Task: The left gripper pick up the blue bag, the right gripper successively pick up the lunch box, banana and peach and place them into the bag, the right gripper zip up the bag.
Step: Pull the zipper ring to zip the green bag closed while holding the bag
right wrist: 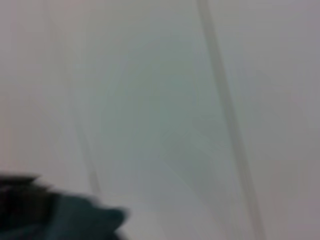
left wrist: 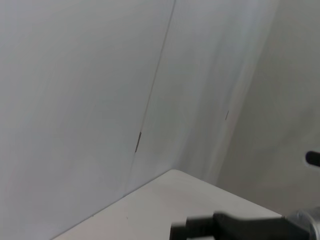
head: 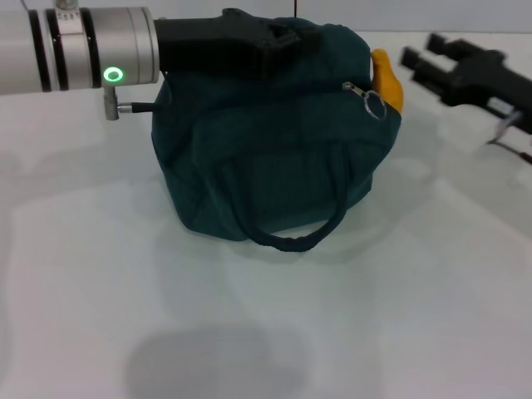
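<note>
Slumped teal blue bag (head: pixel 266 150), banana (head: pixel 387 79) protruding.

A white table (head: pixel 100 274) spreads below, with pale wall panels (left wrist: pixel 75 100) rising behind it.

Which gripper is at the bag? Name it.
The left gripper: it sits at the top of the bag. The right gripper hangs apart, off to the bag's right beyond the banana.
</note>
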